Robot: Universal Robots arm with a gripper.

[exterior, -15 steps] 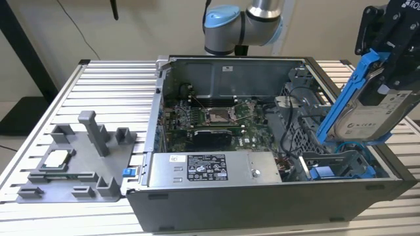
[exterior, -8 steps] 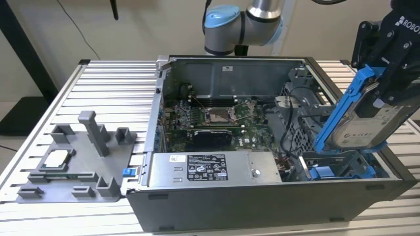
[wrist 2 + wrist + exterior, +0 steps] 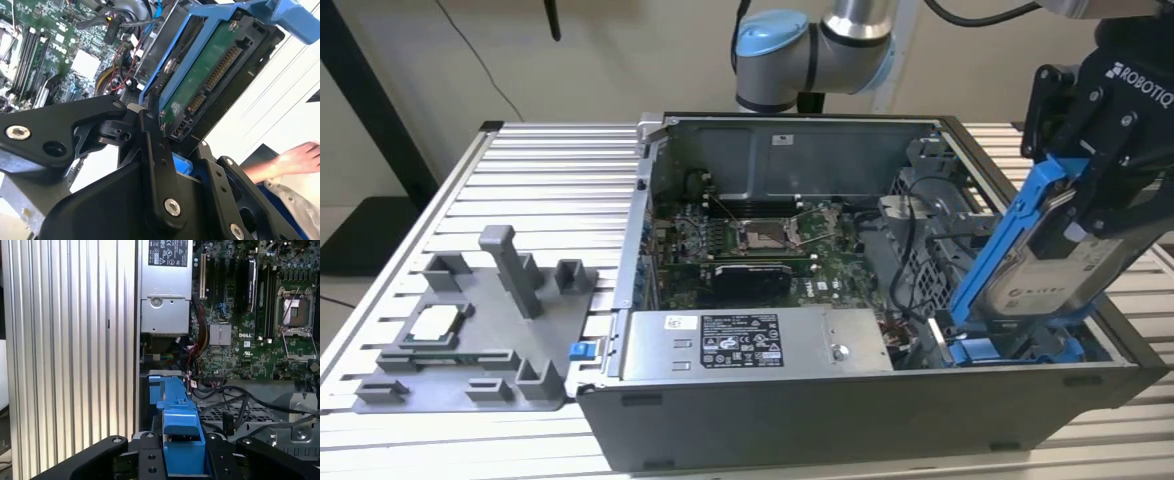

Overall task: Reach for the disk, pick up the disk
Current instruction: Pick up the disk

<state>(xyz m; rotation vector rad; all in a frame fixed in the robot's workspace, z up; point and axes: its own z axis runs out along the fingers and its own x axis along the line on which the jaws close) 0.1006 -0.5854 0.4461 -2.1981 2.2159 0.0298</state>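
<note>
Your black tool [image 3: 1107, 215] grips the silver-grey, blue-framed disk [image 3: 1047, 265], tilted at the open grey computer case's [image 3: 854, 400] three o'clock; lift it straight, clear of cables.

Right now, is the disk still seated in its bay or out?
Partly out. The disk stands tilted, upper end well above the computer case rim, lower end still inside, clamped by the tool.

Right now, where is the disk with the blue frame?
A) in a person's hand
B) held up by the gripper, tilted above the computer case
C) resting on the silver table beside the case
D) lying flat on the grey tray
B: in the exterior view the disk stands tilted in the gripper, lifted over the corner of the open computer case at the exterior view's right.
</note>
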